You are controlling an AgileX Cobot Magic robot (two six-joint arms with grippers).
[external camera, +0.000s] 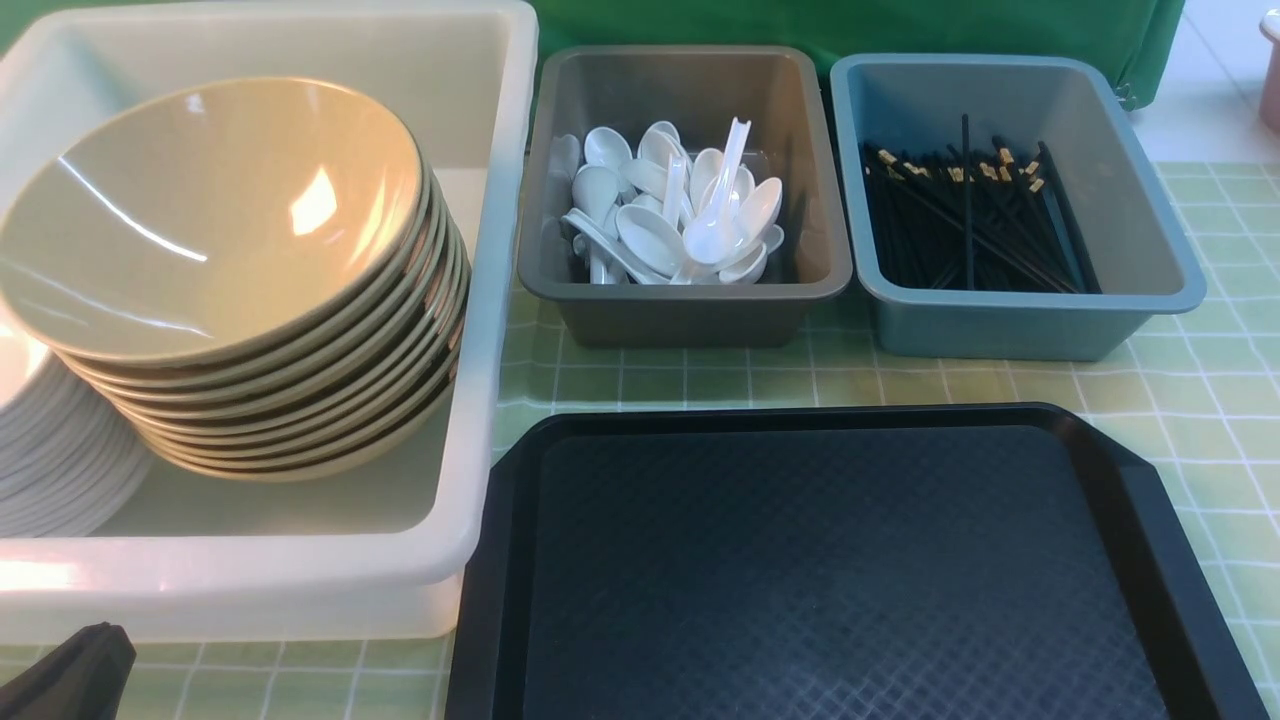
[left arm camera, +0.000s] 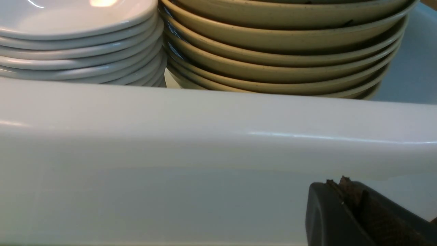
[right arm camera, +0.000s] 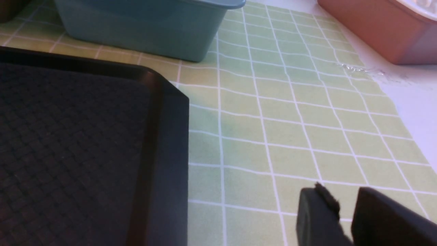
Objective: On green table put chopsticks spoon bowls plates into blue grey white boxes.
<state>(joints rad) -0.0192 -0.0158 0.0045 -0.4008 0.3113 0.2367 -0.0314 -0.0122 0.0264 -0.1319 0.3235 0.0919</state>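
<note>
You see the bowls (external camera: 230, 270) stacked and tilted in the white box (external camera: 480, 330) at the upper left of the front frame, with a stack of plates (external camera: 50, 450) just beside them at the left edge. In the left wrist frame the plates (left arm camera: 78, 41) sit at the upper left and the bowls (left arm camera: 283, 48) at the upper right, both behind the white box's rim (left arm camera: 205, 130).

At top center of the front frame, the grey box (external camera: 680, 300) holds a heap of white spoons (external camera: 680, 215); one spoon stands tilted, handle up, above the rest. To its right the blue box (external camera: 1020, 320) holds the chopsticks (external camera: 975, 220), lying mostly lengthwise, gold marks at their far ends.

The three boxes stand on the green table (external camera: 1220, 380). A black tray (external camera: 830, 560) fills the lower center and right of the front frame, with nothing on it.

Your left gripper (left arm camera: 344, 184) shows at the lower right of its wrist frame, jaws closed together and empty, just in front of the white box's near wall. Your right gripper (right arm camera: 344, 201) shows at the lower right of its wrist frame, jaws a little apart, holding nothing, above bare table beside the tray (right arm camera: 164, 136). The blue box (right arm camera: 143, 30) sits at that frame's top, and a pink tub (right arm camera: 375, 27) at the upper right.
</note>
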